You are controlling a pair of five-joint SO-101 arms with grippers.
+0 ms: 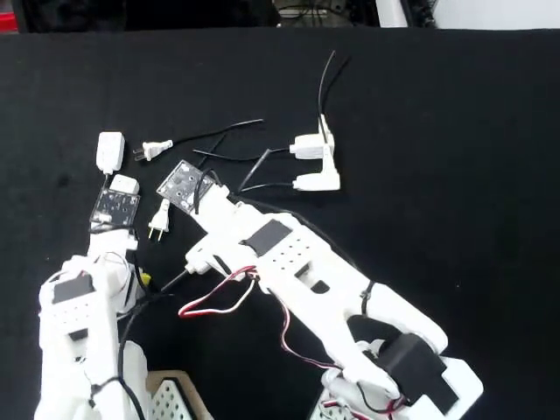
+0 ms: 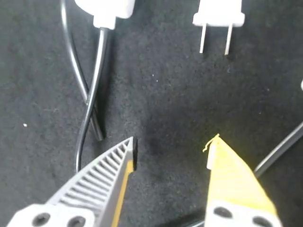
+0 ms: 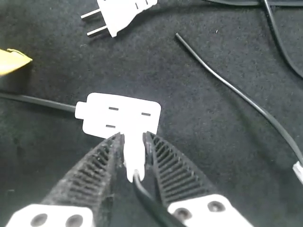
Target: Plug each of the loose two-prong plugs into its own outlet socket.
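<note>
Grips a white plug (image 3: 134,161) in the closed right jaws, touching the edge of a white outlet socket (image 3: 120,116). Holds the left jaws open over the black surface (image 2: 165,94). Leaves a loose two-prong plug (image 1: 159,219) at one o'clock from them, another plug (image 1: 156,150) beyond it.

Plug (image 2: 218,14): glossy wht plastic (prongs (image 2: 202,40) metal).

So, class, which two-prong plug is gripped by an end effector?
The plug clamped in the right end effector, against the outlet socket; the other plug lies free, prongs bare.
</note>
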